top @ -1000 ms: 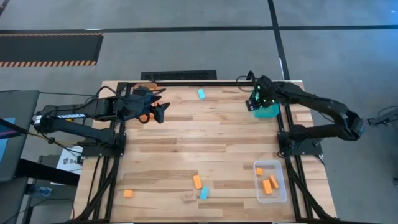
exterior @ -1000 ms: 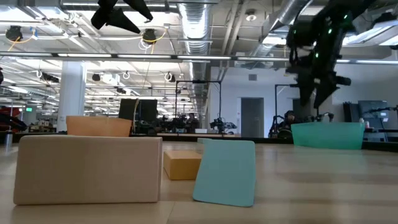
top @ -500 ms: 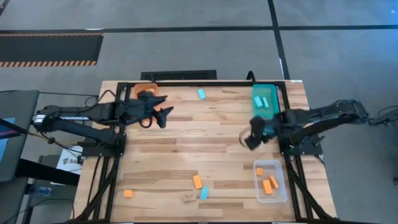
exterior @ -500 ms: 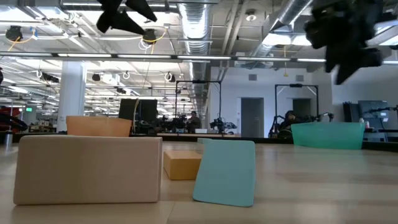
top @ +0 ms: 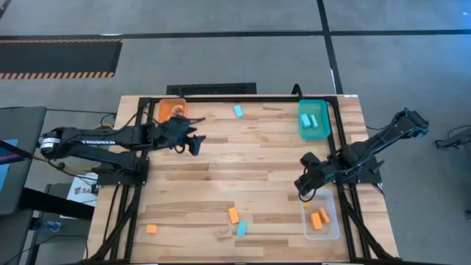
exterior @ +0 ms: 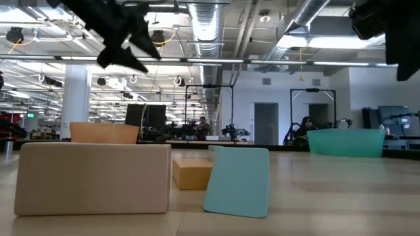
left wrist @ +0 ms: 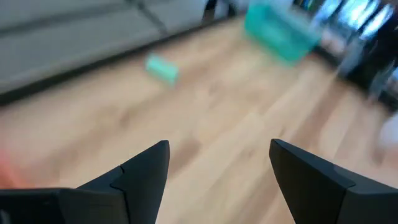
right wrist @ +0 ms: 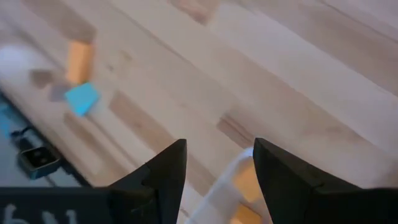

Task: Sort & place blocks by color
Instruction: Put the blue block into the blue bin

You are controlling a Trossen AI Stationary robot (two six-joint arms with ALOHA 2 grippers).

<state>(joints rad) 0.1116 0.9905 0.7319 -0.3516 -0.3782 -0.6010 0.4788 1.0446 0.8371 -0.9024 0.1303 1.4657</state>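
Wooden plank surface (top: 250, 158) on a black frame, grey floor around it.

Trays: teal tray (top: 313, 120) at the far right corner, with two light blue blocks (top: 309, 121) inside; orange tray (top: 168, 110) at the far left corner, partly hidden by the left arm; clear tray (top: 321, 218) near the right front edge, with orange blocks (top: 319, 218) inside.

Loose blocks: one light blue block (top: 238, 111) near the far edge; one orange block (top: 151, 229) at the front left; a front-centre cluster of an orange block (top: 233, 215), a light blue block (top: 241, 228) and a pale wood block (top: 222, 234), close together.

Left tool (top: 195, 140): raised over the far left part of the surface beside the orange tray; fingers spread apart, nothing between them.

Right tool (top: 302, 186): over the surface just beside the clear tray's far end; fingers parted, nothing held.
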